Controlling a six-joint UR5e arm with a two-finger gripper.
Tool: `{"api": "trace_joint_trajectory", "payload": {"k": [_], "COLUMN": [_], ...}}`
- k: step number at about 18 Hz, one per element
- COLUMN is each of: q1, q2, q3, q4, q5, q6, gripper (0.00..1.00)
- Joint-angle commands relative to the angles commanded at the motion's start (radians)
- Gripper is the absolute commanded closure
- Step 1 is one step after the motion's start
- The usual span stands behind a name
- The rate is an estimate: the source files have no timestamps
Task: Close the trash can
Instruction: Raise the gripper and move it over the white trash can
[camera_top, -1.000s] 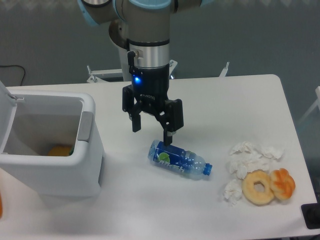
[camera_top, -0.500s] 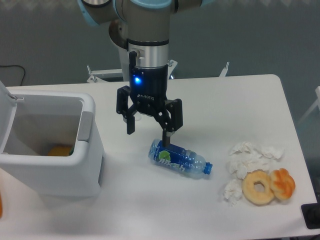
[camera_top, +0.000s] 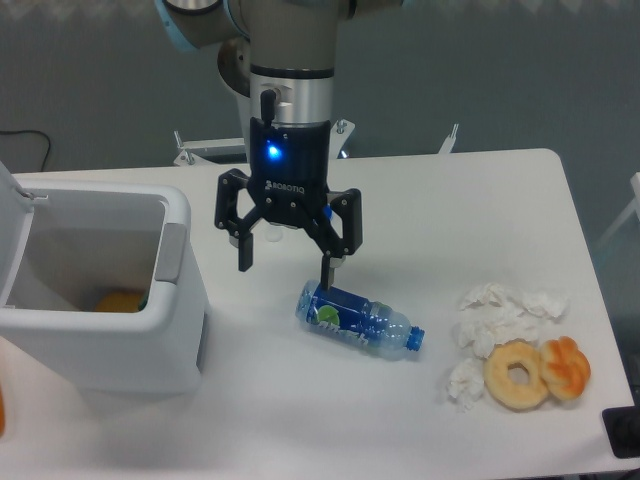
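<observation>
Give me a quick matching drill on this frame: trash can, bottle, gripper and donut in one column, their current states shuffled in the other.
Things:
1. trash can
2. bottle
3. gripper
4. donut

States:
A. lying on its side on the table
B. open, holding nothing
C. lid up, orange item inside
D. resting beside crumpled tissues, right side of the table

Pairs: 1-C, 2-A, 3-B, 4-D

— Where's your arm?
— Upper centre of the frame, wrist tilted, blue light lit.
— And your gripper (camera_top: 285, 268)?
— Jaws spread wide, fingertips hanging mid-frame, nothing between them.
</observation>
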Motion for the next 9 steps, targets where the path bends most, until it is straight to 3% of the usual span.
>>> {"api": "trace_joint_trajectory", "payload": {"k": [5,9], "q1": [-0.041,-0.074], "q2": [0.011,0.069], "q3": [0.0,0.011], "q4": [0.002,0.0], "q5": [-0.104,-0.127], "q6": [-0.29,-0.426], "gripper": [0.0,0.0]}}
